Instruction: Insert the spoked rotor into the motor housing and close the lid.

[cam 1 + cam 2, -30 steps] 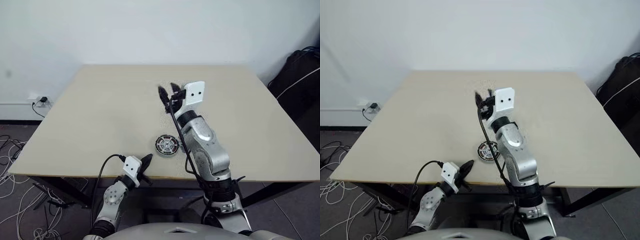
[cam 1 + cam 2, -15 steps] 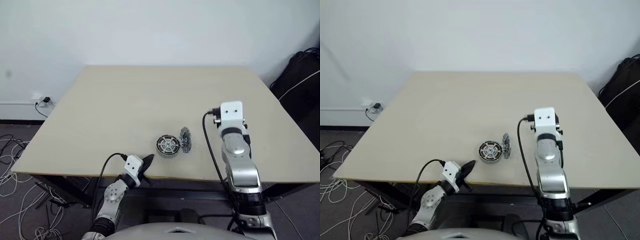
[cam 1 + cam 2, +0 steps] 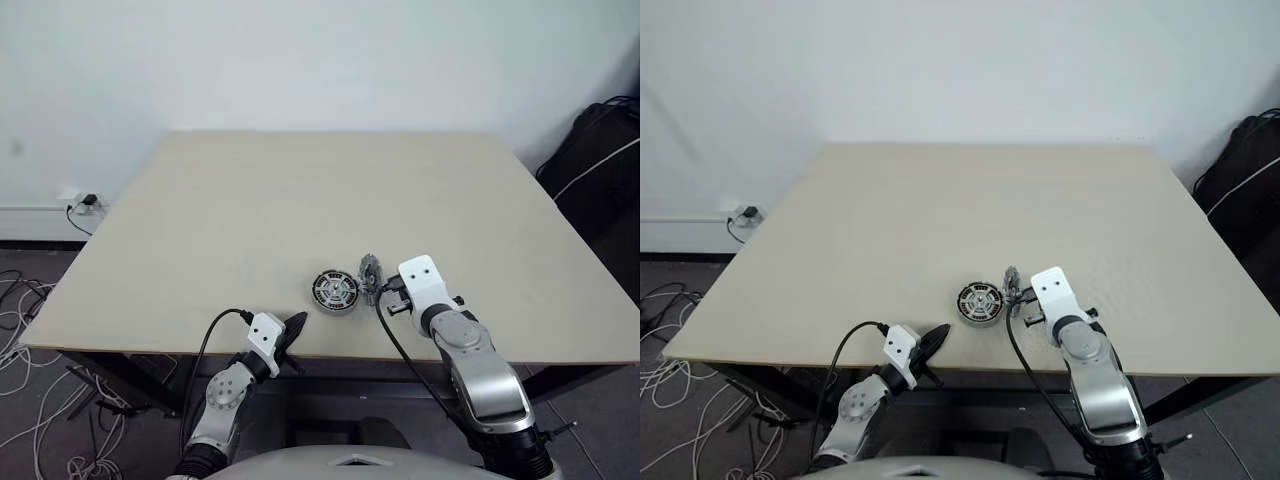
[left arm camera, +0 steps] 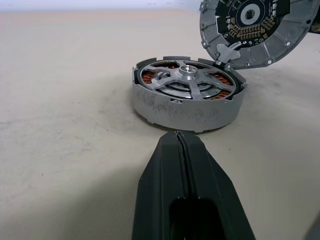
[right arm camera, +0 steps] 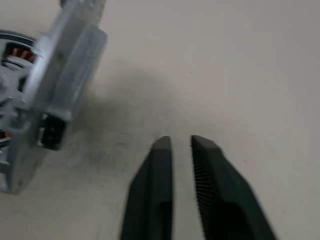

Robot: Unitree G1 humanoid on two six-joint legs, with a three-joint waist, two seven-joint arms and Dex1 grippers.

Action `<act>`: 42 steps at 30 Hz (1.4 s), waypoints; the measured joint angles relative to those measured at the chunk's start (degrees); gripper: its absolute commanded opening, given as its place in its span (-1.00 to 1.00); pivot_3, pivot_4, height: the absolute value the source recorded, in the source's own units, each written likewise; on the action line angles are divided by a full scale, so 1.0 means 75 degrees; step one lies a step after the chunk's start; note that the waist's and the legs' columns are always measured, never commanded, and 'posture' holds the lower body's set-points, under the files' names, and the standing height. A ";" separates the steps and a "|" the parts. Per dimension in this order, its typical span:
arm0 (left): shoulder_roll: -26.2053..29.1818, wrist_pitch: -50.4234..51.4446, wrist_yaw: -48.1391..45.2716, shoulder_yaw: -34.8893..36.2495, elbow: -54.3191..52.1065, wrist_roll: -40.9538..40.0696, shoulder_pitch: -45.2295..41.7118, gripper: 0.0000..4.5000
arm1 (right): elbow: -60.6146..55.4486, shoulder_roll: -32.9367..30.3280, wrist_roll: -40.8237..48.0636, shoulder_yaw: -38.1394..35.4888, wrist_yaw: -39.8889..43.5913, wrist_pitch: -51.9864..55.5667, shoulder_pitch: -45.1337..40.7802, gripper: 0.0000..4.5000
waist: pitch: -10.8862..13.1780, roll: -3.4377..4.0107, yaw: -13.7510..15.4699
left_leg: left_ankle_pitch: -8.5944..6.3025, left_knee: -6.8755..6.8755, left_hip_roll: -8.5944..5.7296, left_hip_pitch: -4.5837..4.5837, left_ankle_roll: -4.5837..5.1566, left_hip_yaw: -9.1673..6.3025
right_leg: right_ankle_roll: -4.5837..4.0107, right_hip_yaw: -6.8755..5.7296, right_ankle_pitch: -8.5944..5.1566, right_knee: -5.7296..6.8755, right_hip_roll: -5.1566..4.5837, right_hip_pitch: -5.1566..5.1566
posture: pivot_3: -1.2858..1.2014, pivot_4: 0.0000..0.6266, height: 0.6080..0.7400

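Head views, table: we saw a beige table top with the parts gathered near its front edge.
Head views, motor housing: we found it lying flat on the table, near the front edge, between the two grippers.
Head views, lid: we saw it standing on edge, just to the right of the housing and touching or nearly touching it.
Head views, left gripper: we saw it at the table's front edge, just in front of the housing, its fingers pressed together on nothing.
Head views, right gripper: we saw it low over the table, just right of the lid; we could not tell from here whether it touched the lid.
Left wrist view, housing contents: we saw the spoked rotor seated inside the motor housing, its silver spokes and hub over the copper-brown windings.
Left wrist view, lid: we saw it tilted up behind the housing, its inner face with a dark circuit ring turned toward us, its lower edge at the housing's rim.
Left wrist view, left gripper: we saw its fingers meeting, the tip just short of the housing wall, apart from it.
Right wrist view, lid: we saw it edge-on and upright, with the housing behind it.
Right wrist view, right gripper: we saw its fingers nearly together with a thin slit between them, holding nothing, beside the lid over bare table.
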 measured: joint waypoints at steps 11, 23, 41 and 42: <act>0.0059 0.0297 0.0132 -0.0104 -0.0241 -0.0004 0.0030 -1.00 | -0.0038 -0.0087 0.0472 0.0003 0.0414 0.0386 -0.0171 -0.99 | 0.0001 0.0000 0.0055 | -0.0013 -0.0002 -0.0006 -0.0005 0.0008 0.0002 | 0.0002 0.0001 0.0000 -0.0012 -0.0008 -0.0004 | 0.03 -1.00 1.00; 0.0055 0.0093 0.0183 -0.0105 0.0065 -0.0008 -0.0156 -1.00 | -0.0119 -0.0223 0.1061 0.0057 0.0880 0.0674 -0.0399 -0.99 | -0.0001 0.0001 0.0067 | -0.0011 0.0003 -0.0005 -0.0004 0.0006 0.0002 | 0.0009 -0.0001 0.0005 -0.0009 -0.0007 0.0001 | 0.03 -1.00 1.00; 0.0061 0.0639 0.0420 -0.0146 -0.0688 0.0015 0.0253 -1.00 | 0.0704 0.0457 0.1800 0.0154 0.0977 0.0608 -0.1201 -0.99 | 0.0001 -0.0003 0.0010 | -0.0011 0.0001 -0.0004 -0.0004 0.0005 0.0003 | 0.0005 0.0003 0.0006 -0.0007 -0.0003 -0.0006 | 0.03 -1.00 1.00; 0.0064 0.0664 0.0427 -0.0153 -0.0730 0.0017 0.0279 -1.00 | 0.0887 0.0547 0.1813 0.0231 0.0979 0.0553 -0.1241 -0.99 | 0.0000 -0.0003 0.0010 | -0.0011 0.0001 -0.0004 -0.0004 0.0005 0.0002 | 0.0004 0.0003 0.0007 -0.0007 -0.0002 -0.0006 | 0.03 -1.00 1.00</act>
